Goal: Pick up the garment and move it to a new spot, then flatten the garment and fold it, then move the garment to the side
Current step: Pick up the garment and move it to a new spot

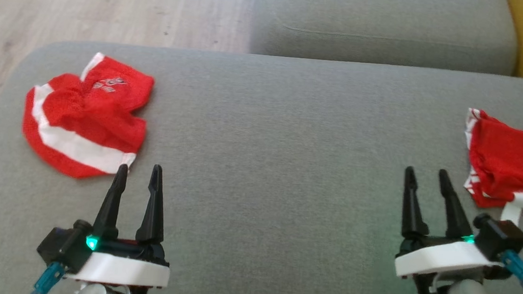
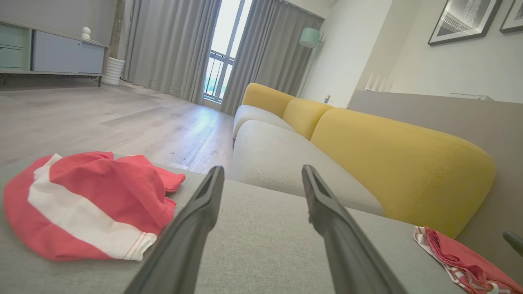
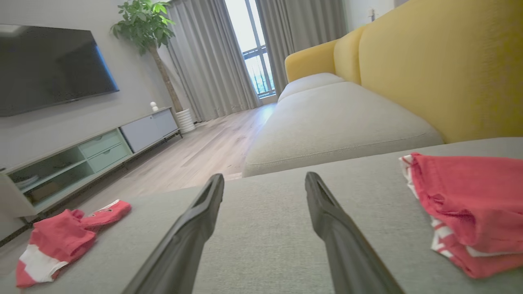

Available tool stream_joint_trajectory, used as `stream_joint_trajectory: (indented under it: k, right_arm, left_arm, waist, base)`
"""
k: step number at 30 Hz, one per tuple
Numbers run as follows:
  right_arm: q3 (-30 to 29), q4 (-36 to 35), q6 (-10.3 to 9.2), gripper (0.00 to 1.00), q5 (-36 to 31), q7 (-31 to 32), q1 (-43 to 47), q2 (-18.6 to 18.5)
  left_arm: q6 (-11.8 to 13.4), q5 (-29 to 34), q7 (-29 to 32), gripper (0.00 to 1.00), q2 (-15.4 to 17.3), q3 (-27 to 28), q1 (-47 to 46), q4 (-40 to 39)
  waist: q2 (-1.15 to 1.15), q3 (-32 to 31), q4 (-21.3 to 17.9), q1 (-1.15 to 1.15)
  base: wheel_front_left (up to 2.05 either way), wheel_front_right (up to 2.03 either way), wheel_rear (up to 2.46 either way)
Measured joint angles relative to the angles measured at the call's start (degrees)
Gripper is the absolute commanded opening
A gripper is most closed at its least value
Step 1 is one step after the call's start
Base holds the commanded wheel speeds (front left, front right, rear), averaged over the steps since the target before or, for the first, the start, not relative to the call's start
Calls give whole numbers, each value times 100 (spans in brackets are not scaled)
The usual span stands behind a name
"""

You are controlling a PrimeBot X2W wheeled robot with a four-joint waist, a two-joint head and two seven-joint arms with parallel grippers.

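Jaws apart and empty, I held the left gripper [image 1: 139,169] just beside the crumpled garment [image 1: 84,115] at ten o'clock on the sofa seat [image 1: 280,144], the right gripper [image 1: 426,173] near a second garment [image 1: 511,164] at three; pinching one loose layer risked dragging it bunched.

I see open grey cushion [image 1: 281,134] across the frame's centre; a red-and-white garment [image 1: 85,115] blocks the left, a second red garment [image 1: 511,164] the right edge.

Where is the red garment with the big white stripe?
In the head view the striped garment lies crumpled on the left side of the grey cushion, just beyond the left gripper.
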Motion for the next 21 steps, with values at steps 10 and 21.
stream_joint_trajectory:
  k: [10, 21]
  right_arm:
    - [479, 11, 0, 100, 194, 1, 3, 0]
    - [911, 127, 0, 100, 437, 1, 82, 1]
  left_arm:
    - [0, 94, 0, 100, 0, 200, 6, 43]
    - [0, 189, 0, 100, 18, 476, 162, 63]
  waist:
    - [0, -95, 621, 0]
    - [0, -213, 1432, 0]
  base:
    - [0, 0, 0]
    - [0, 0, 0]
